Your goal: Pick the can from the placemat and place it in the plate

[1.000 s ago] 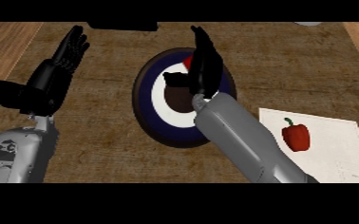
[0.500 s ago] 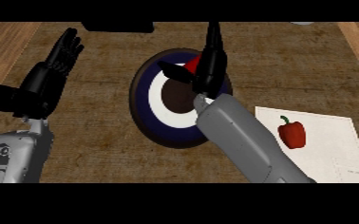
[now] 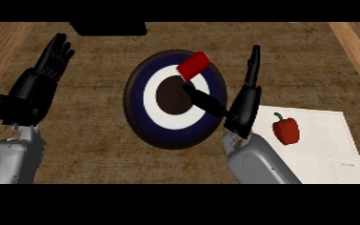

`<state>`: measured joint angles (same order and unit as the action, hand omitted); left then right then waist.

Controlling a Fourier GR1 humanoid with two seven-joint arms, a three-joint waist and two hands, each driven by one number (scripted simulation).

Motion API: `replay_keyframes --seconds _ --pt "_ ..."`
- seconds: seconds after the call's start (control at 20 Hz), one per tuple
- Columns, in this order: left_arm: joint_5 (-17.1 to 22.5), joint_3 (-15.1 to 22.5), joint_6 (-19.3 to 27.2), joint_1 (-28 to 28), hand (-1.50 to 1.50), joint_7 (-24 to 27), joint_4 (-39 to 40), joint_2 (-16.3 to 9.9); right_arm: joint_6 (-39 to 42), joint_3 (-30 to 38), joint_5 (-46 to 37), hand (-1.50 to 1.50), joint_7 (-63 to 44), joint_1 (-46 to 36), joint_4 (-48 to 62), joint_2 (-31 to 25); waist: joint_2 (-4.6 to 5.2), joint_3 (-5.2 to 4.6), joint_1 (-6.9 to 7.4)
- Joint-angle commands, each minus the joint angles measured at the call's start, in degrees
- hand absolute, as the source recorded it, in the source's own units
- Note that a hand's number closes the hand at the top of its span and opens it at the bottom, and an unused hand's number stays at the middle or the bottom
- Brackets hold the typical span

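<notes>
The red can [image 3: 193, 66] lies tilted on the upper part of the round plate [image 3: 141, 112], which has a navy rim, a white ring and a dark centre. My right hand [image 3: 243, 106] stands edge-on just right of the plate, fingers straight up, thumb reaching left over the plate's middle. It is open and clear of the can. The white placemat [image 3: 320, 155] lies at the lower right, under and beside my right forearm. My left hand [image 3: 32, 93] rests open at the left edge, fingers up.
A red bell pepper [image 3: 285, 129] sits on the placemat's far left part, close to my right wrist. A dark block [image 3: 109, 27] stands at the counter's far edge. Lighter wood strips [image 3: 348, 35] run along both sides.
My right hand has let go of the can and drawn back to the right, off the plate. The can now lies uncovered on the plate. The left hand stayed put.
</notes>
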<state>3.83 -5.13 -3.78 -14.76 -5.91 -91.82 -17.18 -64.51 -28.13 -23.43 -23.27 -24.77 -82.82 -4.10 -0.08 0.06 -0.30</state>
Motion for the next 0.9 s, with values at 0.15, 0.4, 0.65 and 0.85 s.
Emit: replay_keyframes --seconds 0.15,0.4,0.65,0.85 --pt "-0.57 -0.69 -0.09 -1.73 0.0 -0.88 1.32 0.17 2.32 -0.75 12.19 -1.5 15.57 18.66 -16.48 -8.82 0.11 0.03 -0.12" --pt "-1.59 0.1 0.97 -1.42 0.0 -1.97 -0.69 1.66 7.37 3.56 20.87 -1.5 27.32 28.65 -20.4 -12.57 0.06 0.03 -0.14" --pt "-2.19 -0.39 0.0 0.97 0.0 -0.38 -0.91 1.55 13.36 5.11 26.7 -1.5 38.56 40.39 -24.68 -12.53 -0.01 0.0 -0.29" --pt "-2.55 1.47 0.89 0.81 0.0 -5.68 -7.07 3.14 20.14 13.1 32.54 -1.5 44.03 41.32 -20.68 -13.03 -0.02 0.0 0.06"
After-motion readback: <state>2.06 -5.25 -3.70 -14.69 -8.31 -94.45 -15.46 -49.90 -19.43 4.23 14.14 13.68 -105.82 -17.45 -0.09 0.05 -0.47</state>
